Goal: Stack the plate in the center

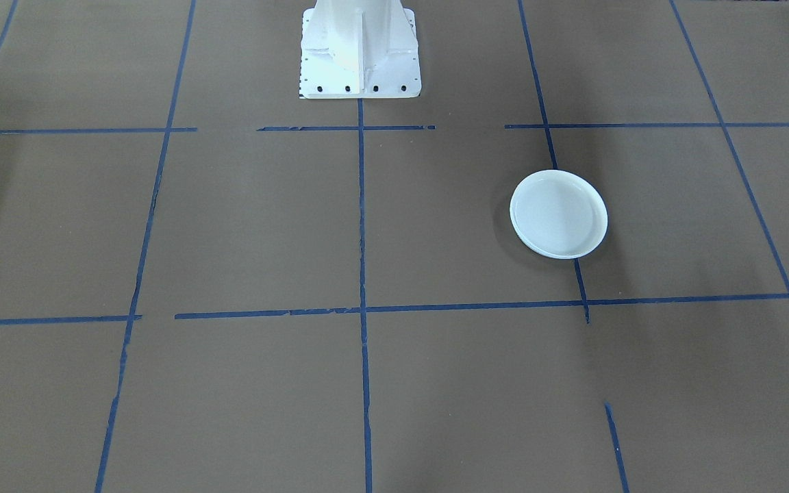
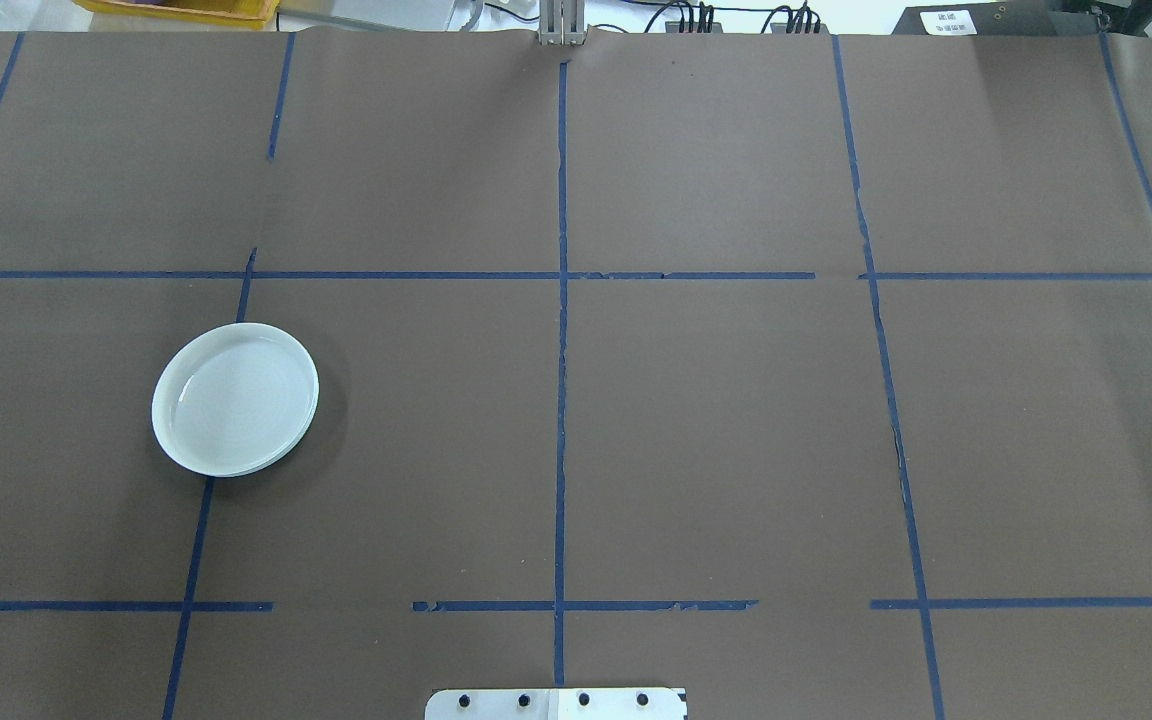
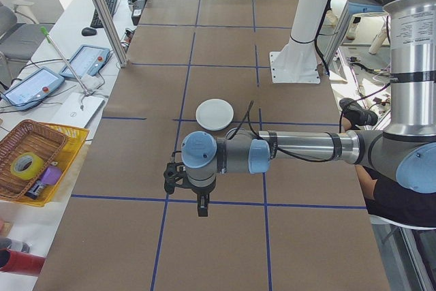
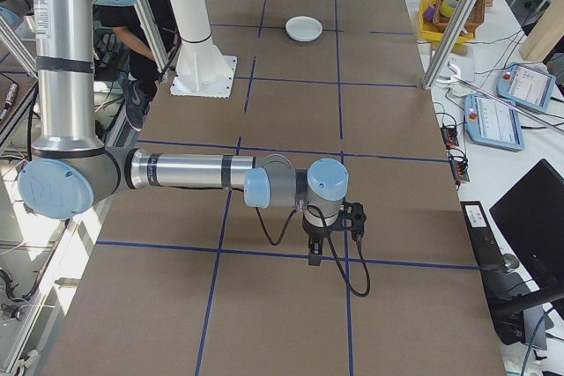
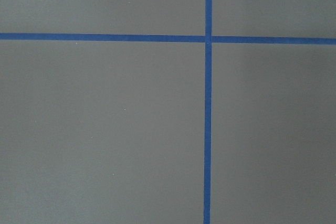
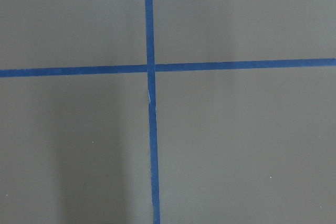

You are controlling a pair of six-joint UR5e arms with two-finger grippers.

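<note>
Across the whole workspace, brown table (image 2: 736, 420) gridded with blue tape lines (image 2: 562, 400). White robot base (image 1: 360, 51) at the near edge, centre. Left arm (image 3: 300, 148) reaches out low at the table's left end, right arm (image 4: 194, 171) likewise at the right end. Left gripper (image 3: 202, 204) and right gripper (image 4: 315, 253) point down over tape crossings; cannot tell whether their jaws are parted or closed. Plate (image 2: 235, 399), glossy pale white, lies flat on the left half, straddling a tape line, well apart from both grippers

Silver arms (image 3: 306, 146) with pale-blue joint caps, black cables, white pedestal (image 1: 360, 51).
</note>
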